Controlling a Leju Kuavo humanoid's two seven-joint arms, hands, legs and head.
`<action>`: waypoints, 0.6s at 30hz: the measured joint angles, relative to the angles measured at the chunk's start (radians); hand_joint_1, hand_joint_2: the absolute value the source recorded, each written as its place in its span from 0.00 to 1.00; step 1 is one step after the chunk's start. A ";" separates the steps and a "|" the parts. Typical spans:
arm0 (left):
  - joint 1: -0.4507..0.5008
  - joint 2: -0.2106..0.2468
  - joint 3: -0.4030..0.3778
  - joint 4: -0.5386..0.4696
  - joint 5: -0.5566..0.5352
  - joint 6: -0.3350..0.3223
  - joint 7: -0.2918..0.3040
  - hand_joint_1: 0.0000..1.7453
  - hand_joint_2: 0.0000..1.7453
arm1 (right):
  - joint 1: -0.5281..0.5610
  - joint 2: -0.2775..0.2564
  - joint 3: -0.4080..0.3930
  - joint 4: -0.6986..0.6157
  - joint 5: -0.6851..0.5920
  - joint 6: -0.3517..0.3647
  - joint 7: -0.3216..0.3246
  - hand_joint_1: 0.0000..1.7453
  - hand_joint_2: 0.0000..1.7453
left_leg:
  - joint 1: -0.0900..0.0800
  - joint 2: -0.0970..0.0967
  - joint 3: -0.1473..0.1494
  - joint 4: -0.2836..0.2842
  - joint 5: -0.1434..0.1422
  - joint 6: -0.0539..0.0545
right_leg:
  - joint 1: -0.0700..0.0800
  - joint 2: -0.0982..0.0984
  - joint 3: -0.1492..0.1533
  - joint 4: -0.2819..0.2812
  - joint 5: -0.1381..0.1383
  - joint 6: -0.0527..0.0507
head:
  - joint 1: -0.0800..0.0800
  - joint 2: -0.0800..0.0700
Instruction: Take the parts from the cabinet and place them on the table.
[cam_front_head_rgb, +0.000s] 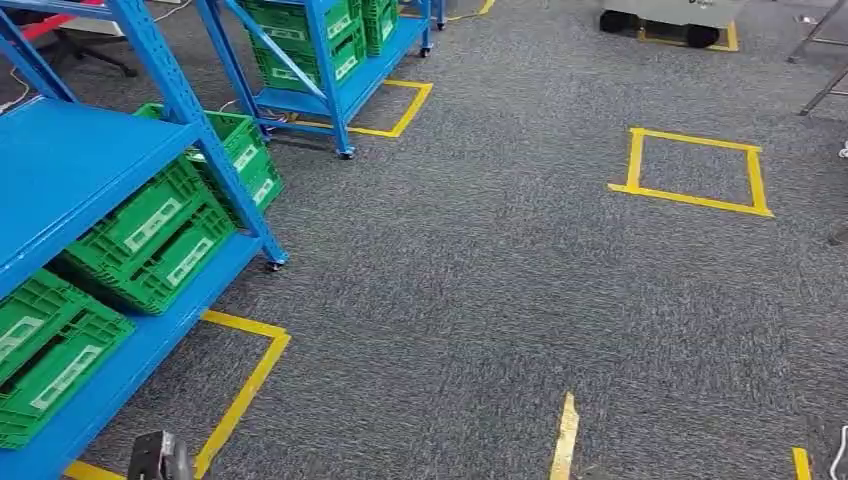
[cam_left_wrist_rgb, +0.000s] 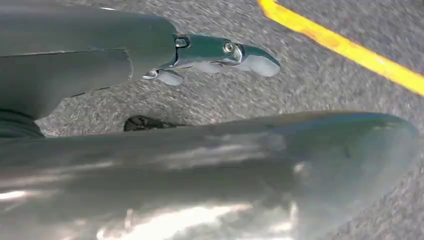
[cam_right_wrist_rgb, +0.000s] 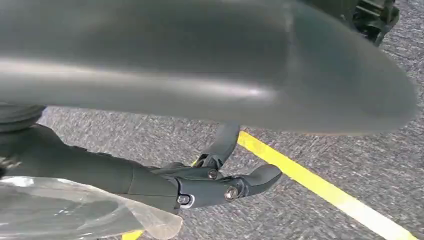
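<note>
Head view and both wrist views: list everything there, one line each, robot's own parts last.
Racks: two, blue, left side, one near, one farther back.
Crates: several, green, on the racks' low shelves.
Tape squares: yellow, on the grey carpet; one under each rack, one open at right.
Tape strips: two, yellow, near bottom edge.
Plastic bag: one, clear, at the right robot hand; whether held, cannot tell.
Left robot hand: grey, hanging over carpet, nothing in it.

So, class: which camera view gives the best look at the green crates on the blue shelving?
The head view: several green crates sit in plain sight on the blue shelving. The two wrist views look down at grey carpet and yellow tape instead.
</note>
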 joint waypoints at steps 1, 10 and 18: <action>-0.010 -0.002 -0.012 0.013 0.002 -0.002 -0.003 0.00 0.00 | -0.001 0.000 0.003 0.005 -0.005 0.001 -0.003 0.00 0.00 | 0.000 0.001 0.000 0.000 0.001 0.001 | 0.000 0.001 0.000 0.001 0.001 0.000 | 0.000 0.000; -0.036 -0.008 -0.057 0.071 0.039 -0.032 -0.029 0.00 0.00 | -0.008 0.000 0.012 0.013 -0.058 0.000 -0.055 0.00 0.00 | 0.001 0.001 0.000 0.000 0.001 0.001 | 0.001 0.001 -0.001 0.002 0.000 -0.001 | 0.000 0.000; -0.035 -0.006 -0.066 0.080 0.067 -0.035 -0.029 0.00 0.00 | -0.030 -0.010 0.024 -0.022 -0.045 -0.032 -0.049 0.00 0.00 | 0.001 0.001 0.001 0.000 0.002 0.001 | 0.001 0.000 -0.001 0.003 0.000 -0.001 | 0.000 0.000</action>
